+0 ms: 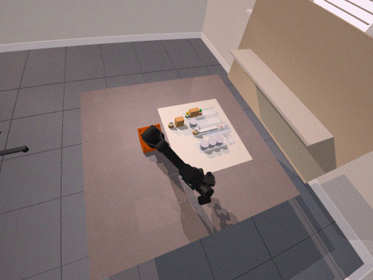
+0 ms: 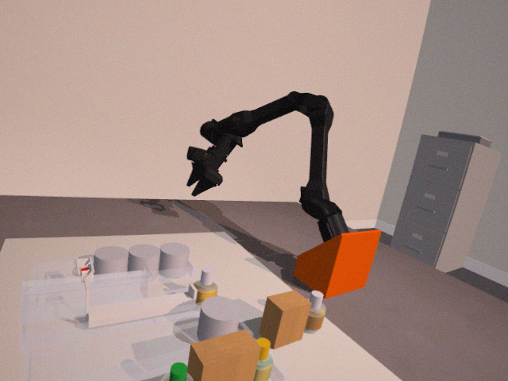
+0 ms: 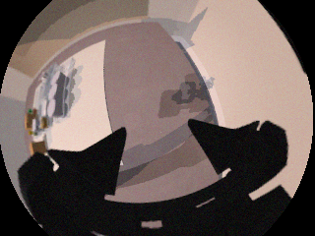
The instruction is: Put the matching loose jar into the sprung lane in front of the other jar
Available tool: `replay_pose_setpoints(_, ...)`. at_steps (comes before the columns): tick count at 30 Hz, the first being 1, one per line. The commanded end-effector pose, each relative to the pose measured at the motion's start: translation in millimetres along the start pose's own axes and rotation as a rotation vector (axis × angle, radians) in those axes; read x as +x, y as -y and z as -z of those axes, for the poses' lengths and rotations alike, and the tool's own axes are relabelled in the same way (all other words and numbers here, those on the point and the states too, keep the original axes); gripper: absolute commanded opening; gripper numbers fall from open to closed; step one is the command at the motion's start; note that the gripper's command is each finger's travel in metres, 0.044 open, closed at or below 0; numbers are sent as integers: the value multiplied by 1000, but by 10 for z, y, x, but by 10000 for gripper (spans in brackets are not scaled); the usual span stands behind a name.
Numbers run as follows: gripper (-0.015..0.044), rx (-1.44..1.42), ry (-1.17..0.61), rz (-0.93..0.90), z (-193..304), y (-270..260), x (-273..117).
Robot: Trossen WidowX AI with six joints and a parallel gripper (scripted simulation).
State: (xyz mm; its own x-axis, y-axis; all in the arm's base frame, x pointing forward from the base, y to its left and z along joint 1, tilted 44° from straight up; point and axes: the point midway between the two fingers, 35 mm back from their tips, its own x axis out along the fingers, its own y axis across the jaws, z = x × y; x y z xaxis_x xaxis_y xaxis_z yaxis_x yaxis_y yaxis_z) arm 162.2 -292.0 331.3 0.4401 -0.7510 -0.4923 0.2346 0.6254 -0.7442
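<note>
The loose jar [image 1: 171, 124] [image 2: 315, 317], amber with a white cap, stands upright on the cream mat beside a wooden block. A similar white-capped amber jar [image 1: 195, 131] [image 2: 205, 291] stands at the front end of the sprung lane, with a small white plate just behind it. A long white bar [image 2: 139, 308] runs back from there along the clear lane. My gripper [image 2: 190, 190] [image 3: 157, 126] is open and empty, high above the table and off to the side of the mat, far from both jars. The low front stop cannot be made out.
Wooden blocks [image 1: 179, 121] [image 2: 225, 354] stand near the lane fronts. Yellow-capped [image 1: 187, 114] [image 2: 263, 367] and green-capped [image 1: 200, 111] [image 2: 178, 372] jars flank one block. Three grey cylinders [image 1: 212, 142] [image 2: 143, 260] stand in another lane; one more [image 1: 193, 122] [image 2: 218, 320] stands nearer the blocks.
</note>
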Motion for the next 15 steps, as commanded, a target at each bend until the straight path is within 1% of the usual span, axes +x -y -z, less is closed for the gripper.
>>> replay_pose_setpoints(1,440,99,7,-187,-325,-601,310)
replay_pose_setpoints(4,440,145,-9,-299,-526,-1022,435)
replay_pose_setpoints(8,440,186,-55,-431,-757,-1612,508)
replay_pose_setpoints(12,440,142,-46,-500,-1072,-2091,447)
replay_pose_setpoints(15,440,142,-100,-556,-1119,-2474,411)
